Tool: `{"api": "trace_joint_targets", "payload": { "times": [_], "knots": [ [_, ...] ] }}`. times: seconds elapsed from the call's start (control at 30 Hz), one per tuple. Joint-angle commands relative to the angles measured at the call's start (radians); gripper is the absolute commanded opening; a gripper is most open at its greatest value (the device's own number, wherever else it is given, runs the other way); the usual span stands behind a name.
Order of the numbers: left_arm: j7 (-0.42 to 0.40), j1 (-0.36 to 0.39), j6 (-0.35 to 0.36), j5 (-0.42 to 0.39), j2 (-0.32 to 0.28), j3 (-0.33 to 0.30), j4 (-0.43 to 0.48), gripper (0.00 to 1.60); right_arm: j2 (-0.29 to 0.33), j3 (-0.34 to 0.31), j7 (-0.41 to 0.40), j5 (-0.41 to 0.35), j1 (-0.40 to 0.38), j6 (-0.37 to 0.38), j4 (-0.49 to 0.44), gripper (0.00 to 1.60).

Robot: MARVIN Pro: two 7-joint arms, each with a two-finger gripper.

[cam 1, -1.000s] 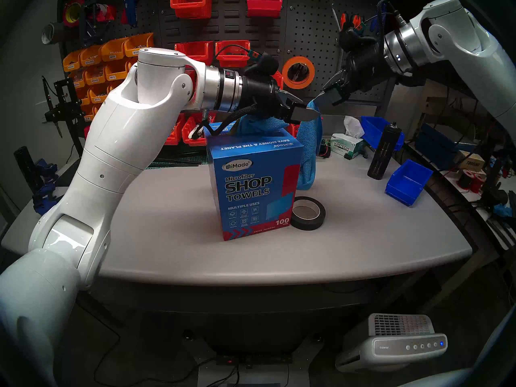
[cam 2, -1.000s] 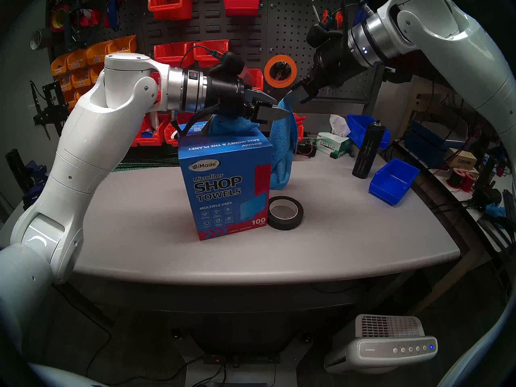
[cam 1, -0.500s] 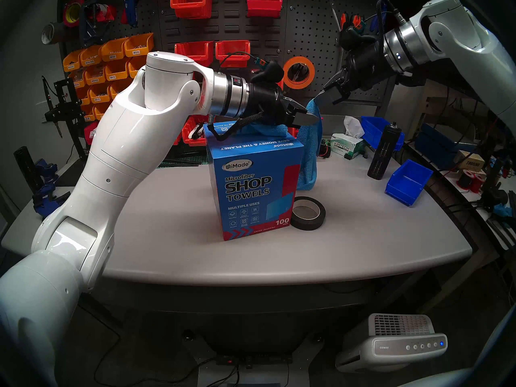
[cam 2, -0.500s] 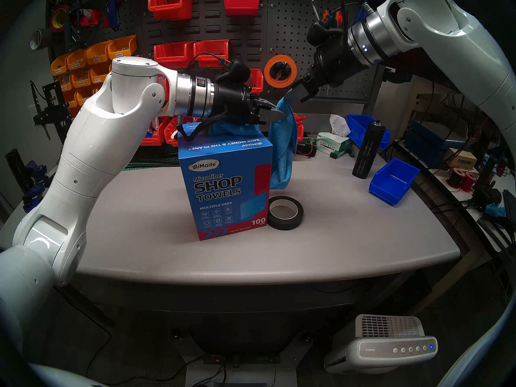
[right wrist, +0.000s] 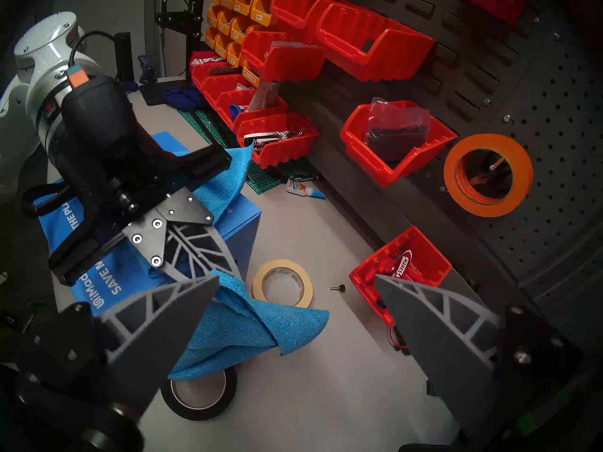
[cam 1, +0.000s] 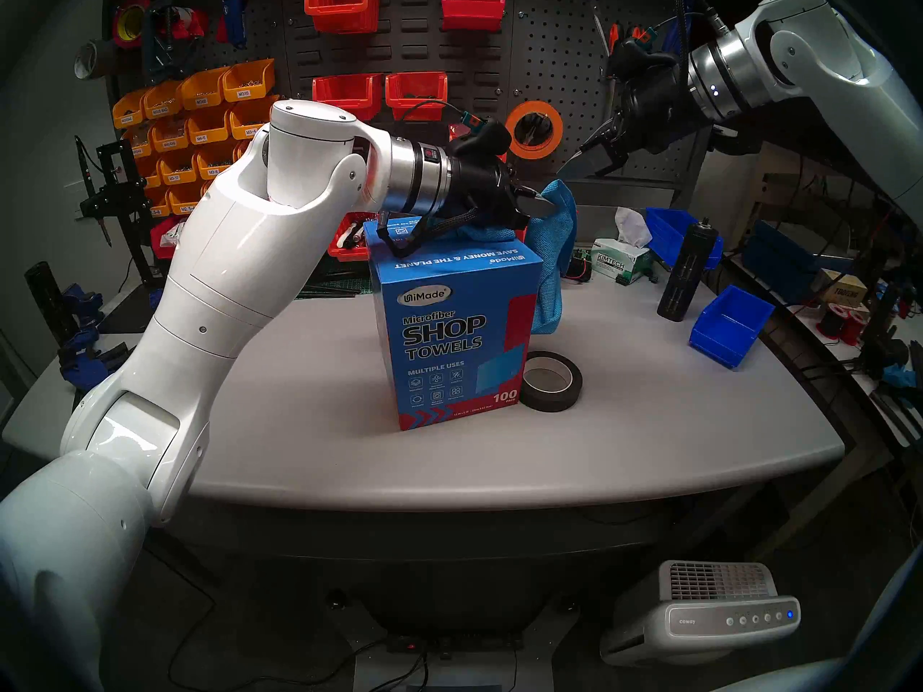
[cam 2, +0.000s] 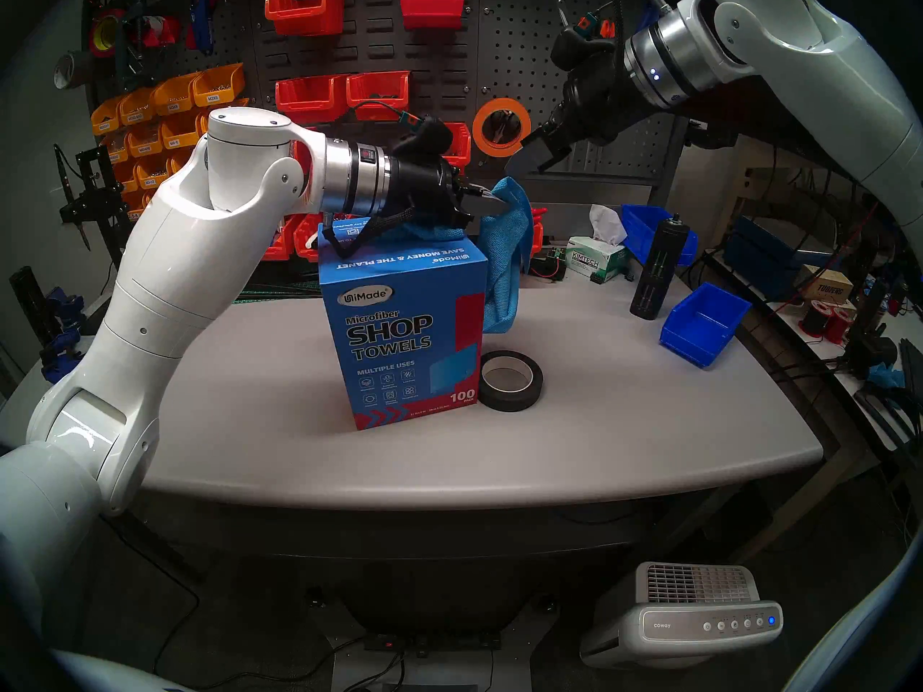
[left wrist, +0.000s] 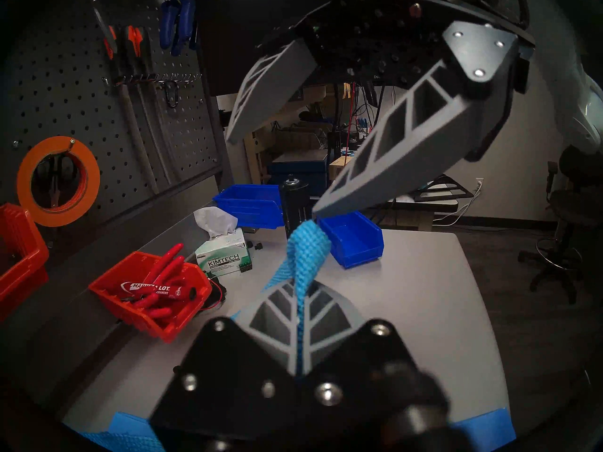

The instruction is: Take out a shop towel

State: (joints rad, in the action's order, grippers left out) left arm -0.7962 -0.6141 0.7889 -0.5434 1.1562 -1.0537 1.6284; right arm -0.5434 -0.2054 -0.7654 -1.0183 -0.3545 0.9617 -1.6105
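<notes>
The blue "SHOP TOWELS" carton [cam 1: 452, 326] stands upright on the grey table [cam 1: 299, 401], its top open, with a crumpled blue cloth [cam 1: 487, 232] bulging out of the opening under the left wrist. Behind it to the right, a small white-green tissue box [cam 1: 621, 266] has white paper sticking up from its slot. 2 blue bins [cam 1: 730, 324] sit on the right side of the table, the nearer one showing a bare floor. In the left wrist view a red bin [left wrist: 150, 294] holds red-handled tools and markers.

The shop towel [cam 1: 552, 256] hangs outside the carton, just beside its right rear edge. Its long axis runs vertically: the top corner is pinched and the limp body drops toward the table, the lower end close to the surface behind a black tape roll [cam 1: 550, 380].

The left gripper [cam 1: 544, 207] is clamped on the towel's upper part, fingers pressed together with the blue weave between them. The right gripper [cam 1: 582, 162] hovers above it with jaws spread wide, 1 finger [right wrist: 163, 314] brushing or overlapping the cloth.
</notes>
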Motion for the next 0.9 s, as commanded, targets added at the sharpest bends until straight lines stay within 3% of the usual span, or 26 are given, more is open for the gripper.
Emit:
{"api": "trace_joint_targets", "payload": {
  "times": [0.0, 0.17, 0.5, 0.7, 0.87],
  "knots": [
    [-0.001, 0.03, -0.013, -0.006, 0.015, -0.016, 0.017, 0.0, 0.065, -0.018, -0.005, -0.002, -0.095, -0.002, -0.033, 1.6],
    [0.002, 0.037, -0.015, -0.01, 0.018, -0.024, 0.019, 0.0, 0.149, 0.006, -0.013, -0.002, -0.096, -0.002, -0.074, 1.6],
    [0.009, 0.038, -0.017, -0.02, 0.016, -0.047, 0.011, 0.0, 0.255, 0.019, -0.016, -0.028, -0.086, -0.002, -0.139, 1.6],
    [0.011, 0.032, -0.021, -0.022, 0.005, -0.061, 0.001, 0.06, 0.253, 0.035, 0.017, -0.061, -0.068, -0.002, -0.159, 1.6],
    [0.026, 0.023, -0.051, -0.009, 0.012, -0.059, -0.021, 0.0, 0.24, 0.043, 0.072, -0.108, -0.054, -0.002, -0.164, 1.6]
  ]
}}
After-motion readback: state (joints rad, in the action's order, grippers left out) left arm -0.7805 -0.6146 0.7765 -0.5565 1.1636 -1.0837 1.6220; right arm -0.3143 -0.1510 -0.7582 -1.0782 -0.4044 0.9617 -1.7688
